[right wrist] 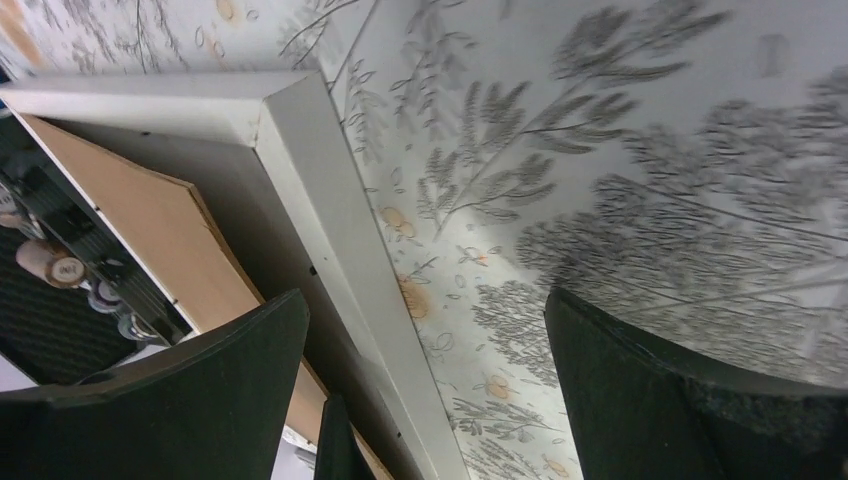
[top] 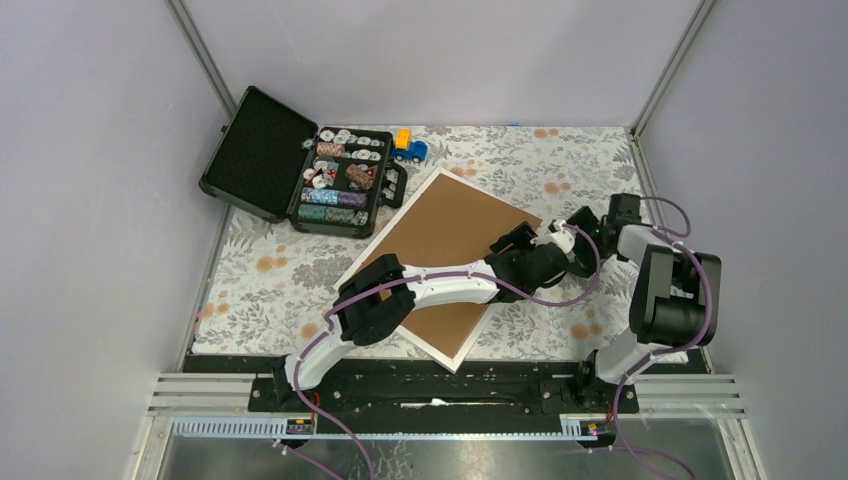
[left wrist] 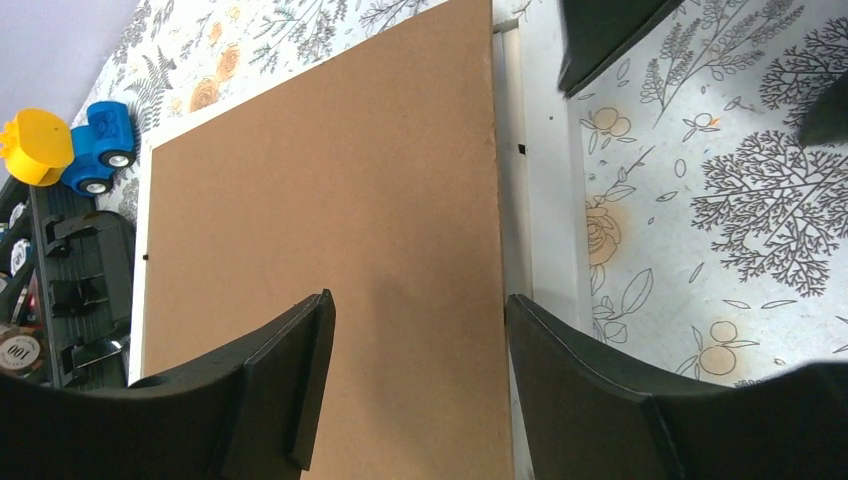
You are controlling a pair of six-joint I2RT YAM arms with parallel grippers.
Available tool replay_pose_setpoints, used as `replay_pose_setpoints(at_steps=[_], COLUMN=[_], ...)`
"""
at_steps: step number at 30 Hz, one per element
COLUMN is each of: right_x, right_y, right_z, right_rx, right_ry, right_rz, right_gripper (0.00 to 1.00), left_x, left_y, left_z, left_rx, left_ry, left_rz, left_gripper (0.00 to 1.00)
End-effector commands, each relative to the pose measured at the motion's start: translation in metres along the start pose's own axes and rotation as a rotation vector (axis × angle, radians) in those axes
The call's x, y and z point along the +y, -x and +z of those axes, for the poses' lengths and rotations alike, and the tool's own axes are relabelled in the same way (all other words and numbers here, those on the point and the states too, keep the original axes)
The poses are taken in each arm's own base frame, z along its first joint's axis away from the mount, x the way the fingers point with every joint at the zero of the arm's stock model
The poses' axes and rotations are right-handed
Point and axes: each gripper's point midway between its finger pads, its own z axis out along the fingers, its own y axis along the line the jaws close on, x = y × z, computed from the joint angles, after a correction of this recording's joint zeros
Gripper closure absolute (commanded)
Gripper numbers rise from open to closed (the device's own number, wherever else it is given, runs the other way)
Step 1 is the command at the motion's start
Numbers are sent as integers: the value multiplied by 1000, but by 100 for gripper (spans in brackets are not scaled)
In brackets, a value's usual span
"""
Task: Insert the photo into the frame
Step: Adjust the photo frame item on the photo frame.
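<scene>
The frame (right wrist: 310,160) lies face down on the table (top: 580,165), and a brown board (top: 450,220) sits on its back. The photo does not show in any view, so I cannot tell if it is under the board or somewhere else. The left end effector (left wrist: 418,300) hangs over the right edge of the board with its jaws apart. One finger is over the board and the other is over the white side of the frame, and it holds nothing. The right end effector (right wrist: 425,295) is wide open too, near the frame's right corner, and it holds nothing. I think the step now is to get hold of the board's edge. The next move needs care, because the board is thin and its right edge is tilted up out of the frame. A finger has to slip under its edge without pushing the whole frame away
</scene>
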Motion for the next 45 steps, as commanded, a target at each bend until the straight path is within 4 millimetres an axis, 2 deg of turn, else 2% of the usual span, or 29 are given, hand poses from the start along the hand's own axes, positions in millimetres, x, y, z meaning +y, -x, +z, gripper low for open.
replay_pose_setpoints(at_steps=[1, 6, 13, 21, 24, 29, 37, 45], right_x=[20, 26, 27, 37, 37, 34, 31, 19], right_y=[-13, -14, -21, -24, -25, -28, -35, -41], right_z=[7, 10, 26, 34, 37, 40, 47, 49], right_rx=[50, 37, 77, 123, 129, 133, 171, 158], right_ry=[3, -7, -16, 33, 37, 44, 63, 27], right_rz=[-61, -83, -71, -48, -26, -16, -27, -55], right_gripper=[5, 6, 10, 8, 10, 17, 26, 27], left_x=[48, 53, 54, 60, 64, 72, 76, 78], left_y=[40, 38, 35, 35, 35, 37, 35, 36], left_z=[-20, -21, -21, -25, -27, -32, -30, -32], left_rx=[-92, -99, -99, -106, -113, -124, -124, -131], left_ry=[96, 96, 93, 108, 117, 119, 112, 114], left_rz=[-95, -115, -129, -130, -134, -153, -175, -181], left_gripper=[32, 34, 35, 37, 37, 37, 39, 40])
